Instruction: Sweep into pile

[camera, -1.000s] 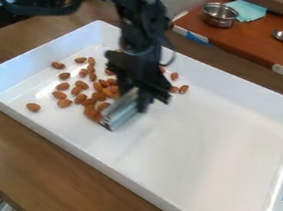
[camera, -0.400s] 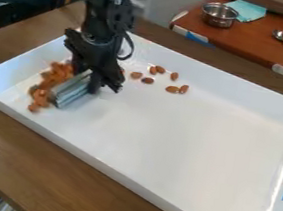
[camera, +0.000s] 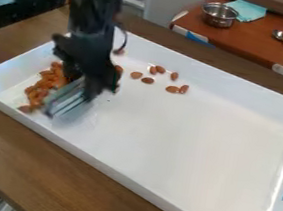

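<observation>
almonds [camera: 53, 79] in tray [camera: 184, 150], bowl [camera: 219, 16] on table [camera: 254, 43] behind

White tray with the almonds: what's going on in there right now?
The robot's gripper is holding a ridged, silvery sweeping tool low in the white tray. Most of the almonds are bunched up against the tool, near the tray's left end in the view. Several stray almonds lie apart from them, toward the far wall, so the sweep into one pile looks unfinished.
</observation>
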Robot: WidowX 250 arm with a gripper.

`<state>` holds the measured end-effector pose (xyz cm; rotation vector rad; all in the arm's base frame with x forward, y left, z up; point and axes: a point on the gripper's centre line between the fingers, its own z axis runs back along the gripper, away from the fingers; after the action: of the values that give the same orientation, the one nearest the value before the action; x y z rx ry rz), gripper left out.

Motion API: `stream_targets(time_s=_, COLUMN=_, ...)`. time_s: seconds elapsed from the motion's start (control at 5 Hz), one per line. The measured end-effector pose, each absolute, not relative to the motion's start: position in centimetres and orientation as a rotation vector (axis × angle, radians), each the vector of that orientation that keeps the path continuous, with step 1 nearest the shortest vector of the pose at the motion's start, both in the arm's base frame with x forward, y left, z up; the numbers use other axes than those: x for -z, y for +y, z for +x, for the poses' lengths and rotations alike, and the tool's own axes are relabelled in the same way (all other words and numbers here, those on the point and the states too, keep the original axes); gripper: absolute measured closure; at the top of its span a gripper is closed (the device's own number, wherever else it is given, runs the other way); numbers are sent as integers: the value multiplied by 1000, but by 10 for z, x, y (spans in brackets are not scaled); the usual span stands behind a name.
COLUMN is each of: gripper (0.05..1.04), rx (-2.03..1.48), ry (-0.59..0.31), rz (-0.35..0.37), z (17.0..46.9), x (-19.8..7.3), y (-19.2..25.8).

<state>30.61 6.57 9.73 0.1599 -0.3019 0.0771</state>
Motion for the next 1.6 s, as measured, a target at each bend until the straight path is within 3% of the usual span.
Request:
stream_targets(time_s=0.2, gripper=704, rx=-186, ry=-377, rz=96, z=313, x=-113, y=45)
stream_targets(time_s=0.4, gripper=704, rx=-217, ry=-479, rz=114, z=330, x=-117, y=-6)
stream_targets(time_s=0.8, gripper=704, rx=-158, ry=-508, rz=194, z=365, x=-97, y=-92)
stream_targets(time_s=1.2, gripper=704, rx=-193, ry=-480, rz=231, z=395, x=-88, y=-107)
stream_targets(time_s=1.6, gripper=704, rx=-244, ry=-463, rz=219, z=410, x=-87, y=-77)
